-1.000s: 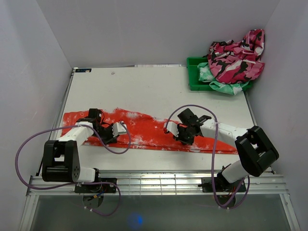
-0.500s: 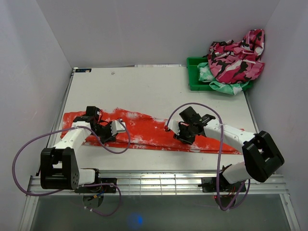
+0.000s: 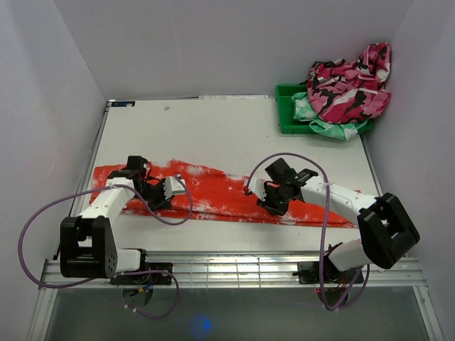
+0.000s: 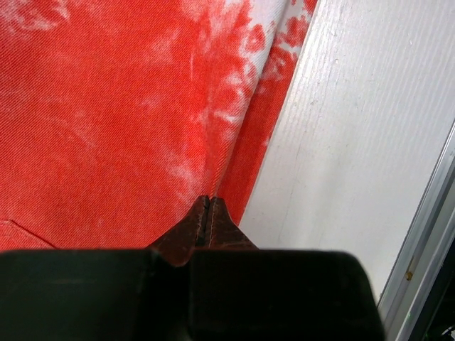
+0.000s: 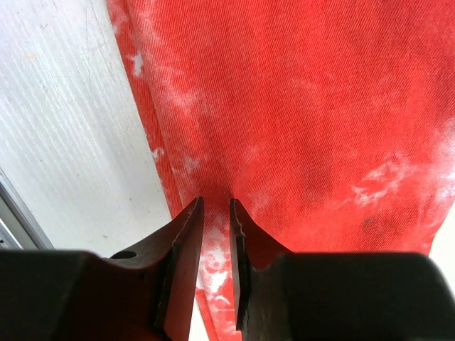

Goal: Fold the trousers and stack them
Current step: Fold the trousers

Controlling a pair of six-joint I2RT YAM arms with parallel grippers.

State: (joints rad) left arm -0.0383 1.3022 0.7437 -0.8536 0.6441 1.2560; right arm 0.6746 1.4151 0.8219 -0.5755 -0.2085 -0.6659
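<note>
The trousers (image 3: 213,192) lie flat across the near part of the white table, bright red-orange with white speckles. My left gripper (image 3: 155,199) rests on their left part by the near edge. In the left wrist view its jaws are pressed together at the tips (image 4: 208,200), pinching a crease of the trousers (image 4: 106,106). My right gripper (image 3: 272,206) sits on the right part. In the right wrist view its fingers (image 5: 186,227) stand a narrow gap apart over the trousers (image 5: 320,106), gripping nothing.
A green bin (image 3: 288,117) at the back right holds a pink, black and white camouflage garment (image 3: 348,89) and a mint-green and white garment (image 3: 334,129). A metal rail (image 3: 234,266) runs along the table's near edge. Purple cables loop over both arms.
The right gripper's jaws have parted and let go of the cloth. The left gripper has stayed closed and risen slightly.
</note>
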